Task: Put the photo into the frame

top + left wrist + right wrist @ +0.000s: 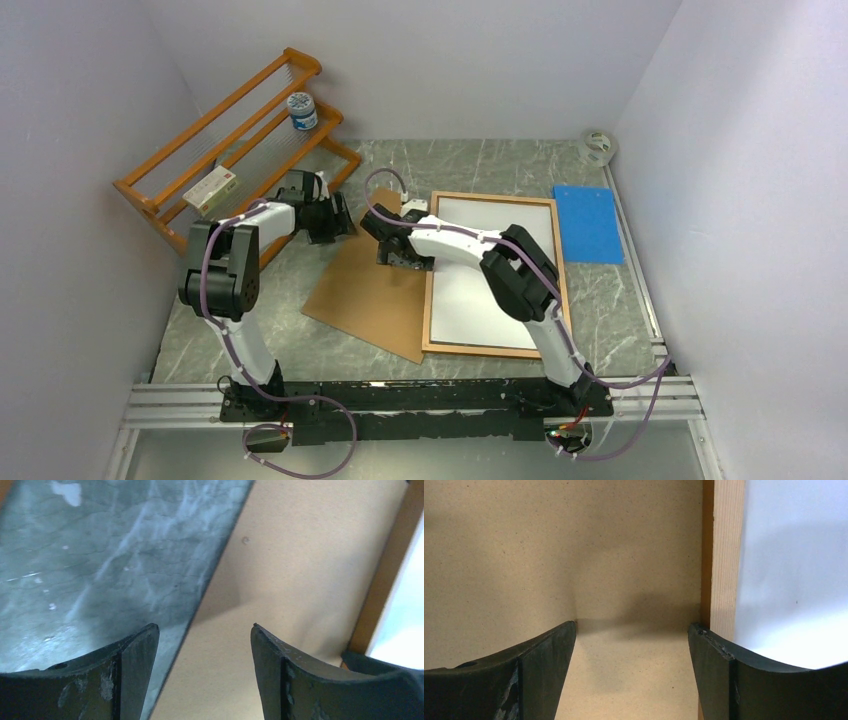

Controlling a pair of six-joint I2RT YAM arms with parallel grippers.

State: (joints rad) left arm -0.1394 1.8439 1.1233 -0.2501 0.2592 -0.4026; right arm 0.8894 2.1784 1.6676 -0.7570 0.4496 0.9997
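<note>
White side up, photo (pixel 462 305) lying flat in frame (pixel 490 349) on desk (pixel 200 340), left claw (pixel 205 630) and right claw (pixel 631 625) both spread wide over brown board (pixel 370 290); might knock frame and slide photo out if pushed.

The left tool (pixel 205 647) hangs with jaws apart and empty, straddling the brown backing board (pixel 310 570) edge. Grey surface (pixel 100 555) lies left of the board, the frame (pixel 386 575) right.

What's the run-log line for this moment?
photo: white side up in frame | backing board: beside frame | left hand: open, over board edge | right hand: open, over board
</note>
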